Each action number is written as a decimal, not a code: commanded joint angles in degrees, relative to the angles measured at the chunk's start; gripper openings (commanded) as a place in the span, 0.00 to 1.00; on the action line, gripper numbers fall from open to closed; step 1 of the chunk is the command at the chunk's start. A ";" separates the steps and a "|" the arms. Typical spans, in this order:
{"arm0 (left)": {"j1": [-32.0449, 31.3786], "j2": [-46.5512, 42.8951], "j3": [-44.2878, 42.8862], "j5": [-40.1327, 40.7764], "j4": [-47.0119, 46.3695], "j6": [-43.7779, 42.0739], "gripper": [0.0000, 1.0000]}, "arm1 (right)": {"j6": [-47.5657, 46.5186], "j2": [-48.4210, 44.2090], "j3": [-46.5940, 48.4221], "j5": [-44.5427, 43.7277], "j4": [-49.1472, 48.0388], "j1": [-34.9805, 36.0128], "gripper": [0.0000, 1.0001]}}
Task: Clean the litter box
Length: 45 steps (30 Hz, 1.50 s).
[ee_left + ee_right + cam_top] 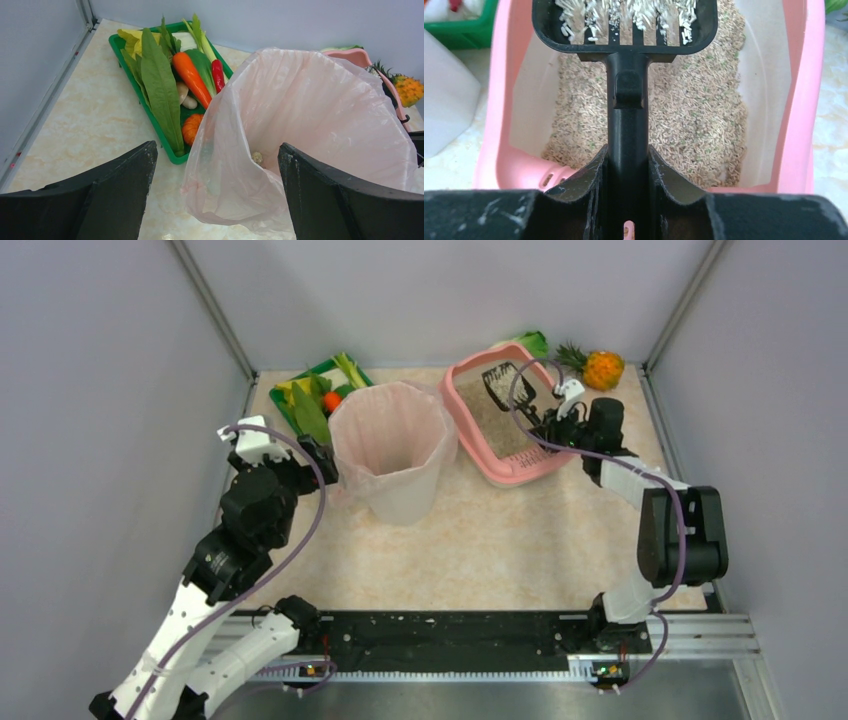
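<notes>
The right gripper (pixel 626 167) pinches the scoop (pixel 626 100) handle, pellets (pixel 624 12) heaped on its blade over the litter box (pixel 520 472), just right of the bin (pixel 390 455). Tilt it crossing over and they'll likely spill. The left gripper (pixel 217 147) gapes beside the bin.

So the pink plastic rounded-rectangular litter box (pixel 505 473) sits in the upper right-of-centre part of the top view, flat on the table and angled, long side running upper left to lower right. Raised rim all the way round, with a slotted lip (pixel 551 177) at the lower-left of the right wrist view. In that view the pink walls (pixel 800 100) fill both sides. The grey-beige granular litter (pixel 704 115) covers most of the floor, tiny greenish flecks mixed in, with bare pale plastic along the sides.
</notes>
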State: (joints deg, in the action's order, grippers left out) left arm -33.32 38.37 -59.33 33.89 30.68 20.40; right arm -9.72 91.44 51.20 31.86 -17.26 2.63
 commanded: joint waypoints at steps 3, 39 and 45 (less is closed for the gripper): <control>0.01 0.22 0.06 -1.38 -3.71 -1.09 0.95 | -2.51 -2.72 2.56 5.60 4.06 -1.43 0.00; 0.01 -1.19 2.91 -2.32 -6.39 -1.20 0.95 | -30.27 -11.39 2.51 -39.00 17.06 14.63 0.00; -0.02 -2.25 3.35 -1.90 -6.07 -1.62 0.95 | -26.92 -9.93 3.79 -40.03 18.48 14.30 0.00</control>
State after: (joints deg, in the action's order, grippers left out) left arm -33.32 37.23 -56.58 31.99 27.14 19.53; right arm -38.44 80.42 51.88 -6.28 0.60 16.71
